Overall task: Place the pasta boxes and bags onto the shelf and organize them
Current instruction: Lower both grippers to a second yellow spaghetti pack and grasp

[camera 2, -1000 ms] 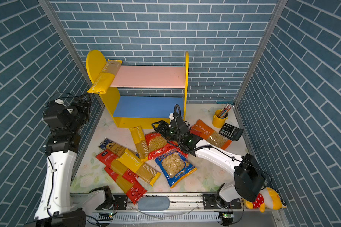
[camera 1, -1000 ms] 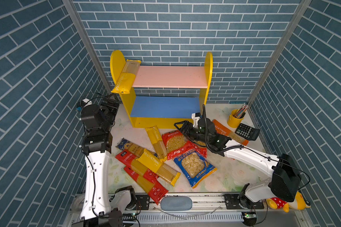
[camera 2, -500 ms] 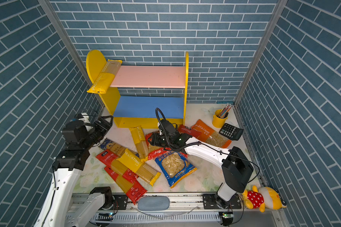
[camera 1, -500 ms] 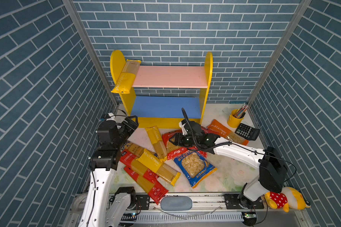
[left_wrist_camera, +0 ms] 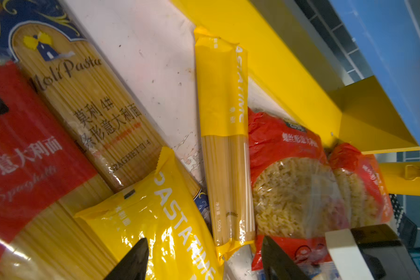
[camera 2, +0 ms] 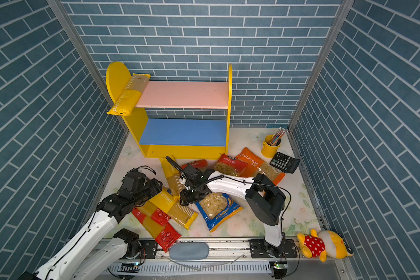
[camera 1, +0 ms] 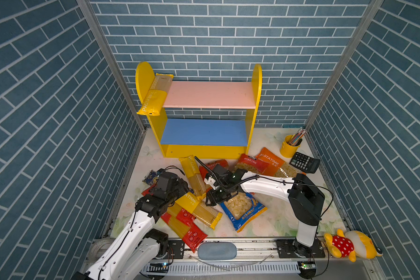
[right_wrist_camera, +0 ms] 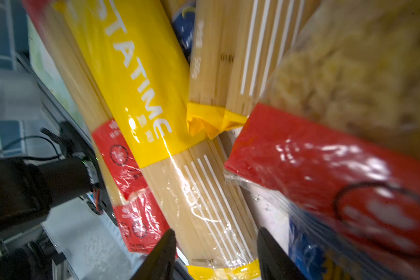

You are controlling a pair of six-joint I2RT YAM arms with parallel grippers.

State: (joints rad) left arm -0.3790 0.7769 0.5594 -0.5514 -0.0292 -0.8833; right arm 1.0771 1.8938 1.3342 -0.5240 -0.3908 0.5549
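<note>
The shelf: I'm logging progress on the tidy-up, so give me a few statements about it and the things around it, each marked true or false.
1. A yellow spaghetti pack lies at the left end of the pink upper board, overhanging its front edge. True.
2. Two pasta bags sit on the blue lower board. False: nothing lies on it.
3. The calculator lies next to the yellow pencil cup. True.
4. The plush toy sits on the pink upper board. False: it lies down at the front right, well off both boards.
</note>
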